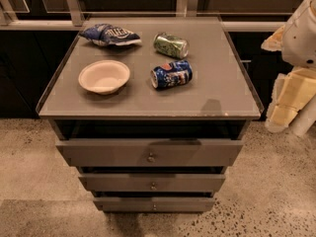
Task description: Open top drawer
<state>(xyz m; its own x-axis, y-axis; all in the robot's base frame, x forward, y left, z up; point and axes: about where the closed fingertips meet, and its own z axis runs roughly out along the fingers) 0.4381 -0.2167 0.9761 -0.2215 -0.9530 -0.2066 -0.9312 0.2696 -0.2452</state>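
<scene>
Cabinet (217,90) mid-scene, seen from above and in front, grey-brown, flat top with a thin raised lip. We count three drawers stacked in its near face.

Top drawer (108,153): the widest and tallest front, directly under the near edge of the top. A dark gap runs between that edge and the drawer front. A small round metal knob (151,157) sits at its centre, with nothing touching it. The front stands proud of the frame.

Middle drawer (113,182) and bottom drawer (123,205) lie below, each narrower and thinner, each with a like knob at centre.

On the top we note four things, all apart from one another:
- pale bowl (104,76), upright, near left
- blue chip bag (109,34), crumpled, far left
- green can (171,45), on its side, far centre
- blue can (171,74), on its side, just right of the bowl and nearer than the green can

Gripper (286,102): at the right edge of the scene, pale yellow and white, hanging beside the cabinet's right side, clear of the top and well apart from the top drawer's knob. It is released; we see nothing in it. White arm (301,31) housing shows above it.

Speckled floor (276,191) lies around the cabinet, with dark panelling along the far wall.
</scene>
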